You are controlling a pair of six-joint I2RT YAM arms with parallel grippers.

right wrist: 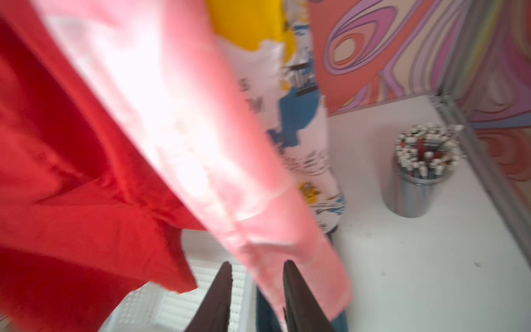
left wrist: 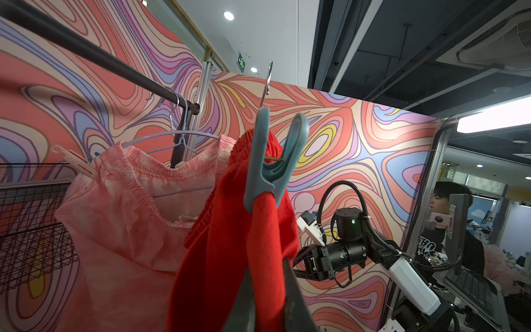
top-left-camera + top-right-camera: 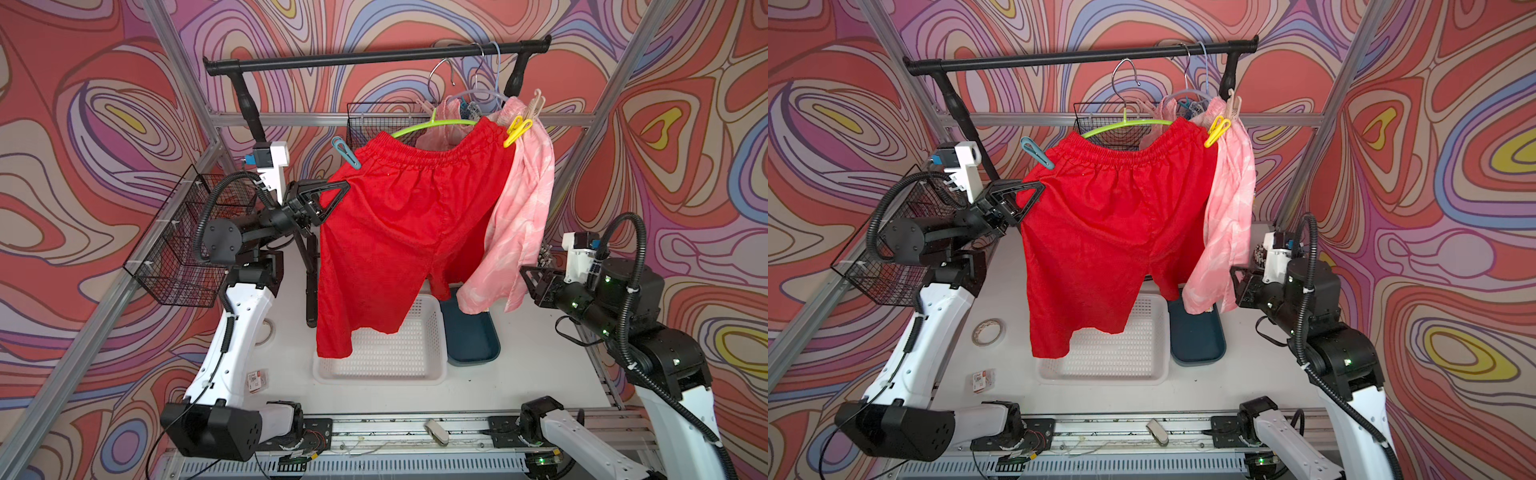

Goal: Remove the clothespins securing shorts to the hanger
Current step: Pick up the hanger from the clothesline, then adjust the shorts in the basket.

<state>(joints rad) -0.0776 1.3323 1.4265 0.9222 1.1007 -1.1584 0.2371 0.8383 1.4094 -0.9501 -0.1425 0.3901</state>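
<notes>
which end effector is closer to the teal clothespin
Left. The left end effector grips the red shorts just below the teal clothespin; the right end effector is across, by the hem of the pink shorts.

Wall panels [image 3: 83, 124] printed with swirling bands of coral, lilac, blue and yellow close the cell in on three sides, braced by an aluminium frame [image 3: 291, 119]. The floor of it is a white tabletop [image 3: 519, 374]. Above the panels (left wrist view) an office shows: recessed ceiling spotlights [image 2: 228, 15], a bright strip light [image 2: 494, 120], an air-conditioning cassette [image 2: 494, 43] and a green exit sign [image 2: 240, 61].
</notes>
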